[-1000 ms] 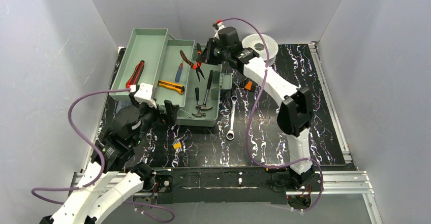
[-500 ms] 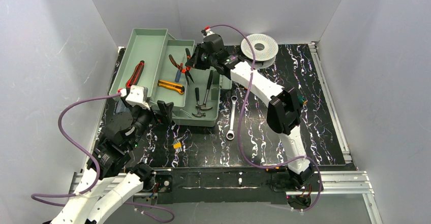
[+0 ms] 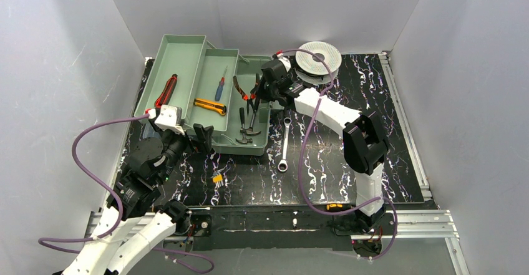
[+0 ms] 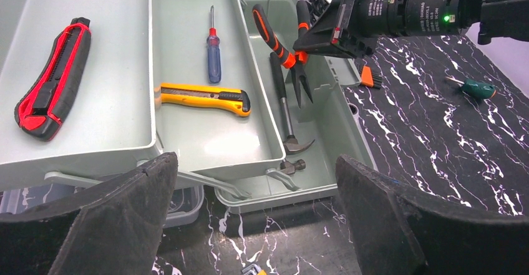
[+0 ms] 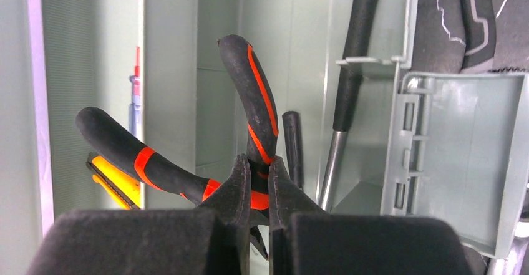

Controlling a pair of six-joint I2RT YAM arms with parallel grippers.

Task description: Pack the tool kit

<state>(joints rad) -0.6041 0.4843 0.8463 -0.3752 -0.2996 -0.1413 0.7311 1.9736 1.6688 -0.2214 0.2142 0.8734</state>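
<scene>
Toolbox (image 3: 251,146) sits at the back left of the table (image 3: 387,131), opened out, with its two trays stepped up and away to the left of the deep bottom compartment. The pliers (image 5: 257,116) hang over that deep compartment, pinched near their pivot by the right claw (image 5: 259,194), whose pads are closed tight on them; the handles point up and away and the nose hangs down, not yet resting on anything as far as the wrist view shows. Under and beside them a hammer (image 3: 251,125) lies in the bottom compartment. A yellow knife (image 3: 209,105) and a blue screwdriver (image 3: 220,88) lie in the middle tray, and a red knife (image 3: 165,91) in the far left tray. So the packing looks well over halfway: the pliers need letting go, and a wrench (image 3: 284,144) lies on the table just right of the box, with a green-handled screwdriver (image 4: 477,89) farther right, both unpacked. After that the trays have to fold in and the box be shut. The left claw (image 4: 256,181) hovers at the near side of the box, spread wide and holding nothing. A small yellow piece (image 3: 217,178) lies in front of the box, and a white spool (image 3: 318,57) stands behind the right arm.
</scene>
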